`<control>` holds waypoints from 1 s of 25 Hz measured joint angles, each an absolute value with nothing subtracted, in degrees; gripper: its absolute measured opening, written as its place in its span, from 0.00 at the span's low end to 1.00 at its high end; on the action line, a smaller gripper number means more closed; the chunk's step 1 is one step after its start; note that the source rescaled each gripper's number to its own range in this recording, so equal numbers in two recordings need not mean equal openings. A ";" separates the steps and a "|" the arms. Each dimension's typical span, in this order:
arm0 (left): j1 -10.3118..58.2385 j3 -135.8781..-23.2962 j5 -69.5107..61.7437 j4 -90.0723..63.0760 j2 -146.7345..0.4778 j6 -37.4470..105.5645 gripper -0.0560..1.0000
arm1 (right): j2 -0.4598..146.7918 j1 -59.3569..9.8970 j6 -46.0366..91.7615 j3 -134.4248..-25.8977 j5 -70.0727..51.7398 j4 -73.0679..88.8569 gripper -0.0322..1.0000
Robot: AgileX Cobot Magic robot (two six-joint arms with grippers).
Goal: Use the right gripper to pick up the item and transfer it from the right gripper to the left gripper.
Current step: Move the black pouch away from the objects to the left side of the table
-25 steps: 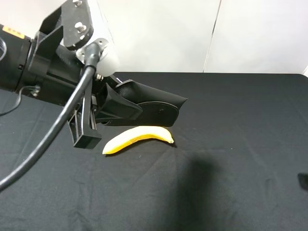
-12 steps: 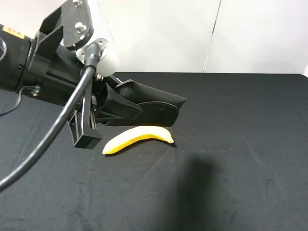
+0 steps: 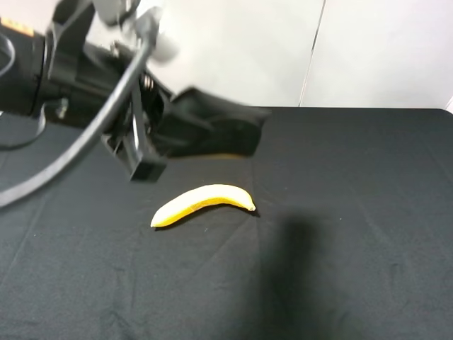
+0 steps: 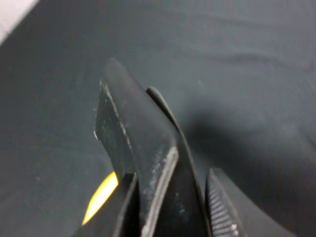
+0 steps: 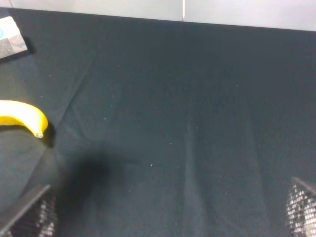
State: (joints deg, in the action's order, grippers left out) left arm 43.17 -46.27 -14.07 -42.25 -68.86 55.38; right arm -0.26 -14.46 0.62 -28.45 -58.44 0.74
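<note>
My left gripper (image 3: 164, 144) is shut on the item (image 3: 221, 127), a long black case, and holds it in the air above the black table, behind the banana. The picture is blurred there. In the left wrist view the case (image 4: 140, 158) sits between the two fingers (image 4: 223, 213), and my left gripper (image 4: 173, 219) is closed around it. My right gripper (image 5: 165, 217) is open and empty, its two fingertips wide apart over bare cloth. It does not show in the exterior high view.
A yellow banana (image 3: 204, 202) lies on the black tablecloth (image 3: 354, 212) below the case; it also shows in the right wrist view (image 5: 22, 118) and the left wrist view (image 4: 101, 195). A small white carton (image 5: 11, 38) lies at the far edge.
My left arm has lifted the case up and away from the table, so it now sits higher above the banana. The banana has not moved.
</note>
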 joint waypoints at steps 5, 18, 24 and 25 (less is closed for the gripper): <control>43.17 -48.13 -9.41 -42.25 -68.89 52.53 0.06 | -0.26 -14.46 0.62 -28.45 -58.44 0.74 1.00; 43.17 -57.26 -6.25 -42.25 -80.20 48.93 0.05 | -0.30 -14.46 0.62 -28.45 -58.39 0.78 1.00; 41.56 -60.85 -6.13 -42.25 -84.14 46.99 0.05 | -0.32 -14.46 0.62 -28.45 -58.39 0.78 1.00; 40.79 -61.05 -6.13 -42.25 -84.42 46.36 0.05 | -0.32 -14.46 0.62 -28.45 -58.39 0.78 1.00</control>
State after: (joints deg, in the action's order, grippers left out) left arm 40.79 -61.05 -6.13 -42.25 -84.42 46.36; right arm -0.32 -14.46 0.62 -28.45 -58.39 0.78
